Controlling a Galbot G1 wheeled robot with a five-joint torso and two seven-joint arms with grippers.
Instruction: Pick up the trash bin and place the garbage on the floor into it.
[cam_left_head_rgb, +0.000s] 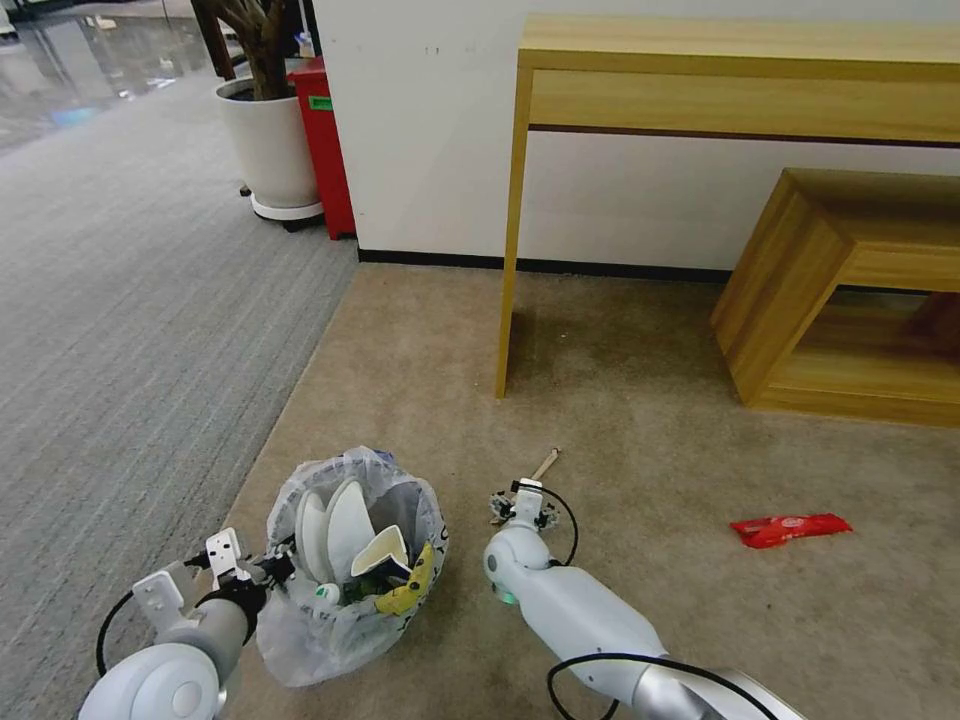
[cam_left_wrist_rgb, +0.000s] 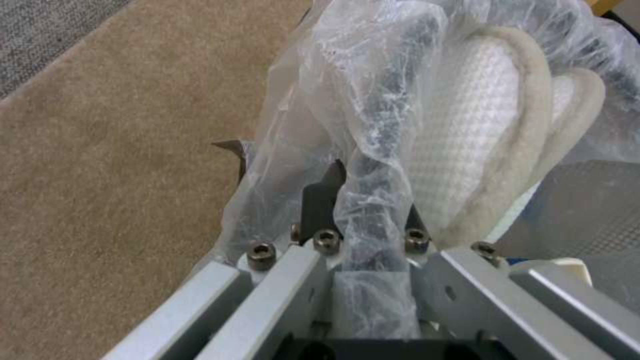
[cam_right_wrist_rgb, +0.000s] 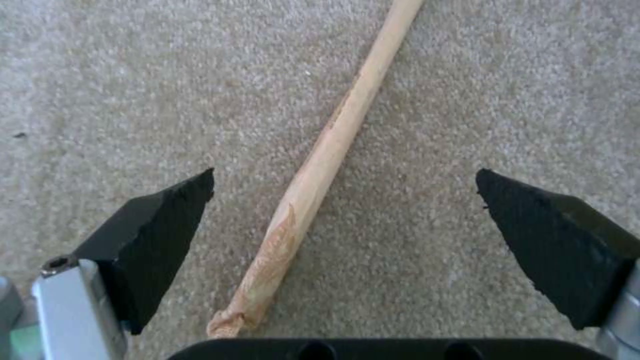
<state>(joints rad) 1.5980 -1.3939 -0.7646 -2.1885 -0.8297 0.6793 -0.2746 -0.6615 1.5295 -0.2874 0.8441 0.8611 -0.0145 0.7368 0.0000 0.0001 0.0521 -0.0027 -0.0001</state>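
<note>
Left hand is clamping trash bin rim at 7 o'clock on beige floor. Right hand is hovering open over wooden stick; red wrapper at 3 o'clock, wooden desk at 12 along wall.

The head view looks forward and down from above onto the tan carpet, taking in both arms, the wall and a wooden desk farther off. The left wrist view sits very close behind the left gripper, facing along its fingers into the rim of the bagged trash bin; the head view shares that bin and gripper. The right wrist view looks forward and down at a slant, close to the carpet, between the spread fingers of the right gripper at a wooden stick; the head view shares that stick beyond the gripper.
</note>
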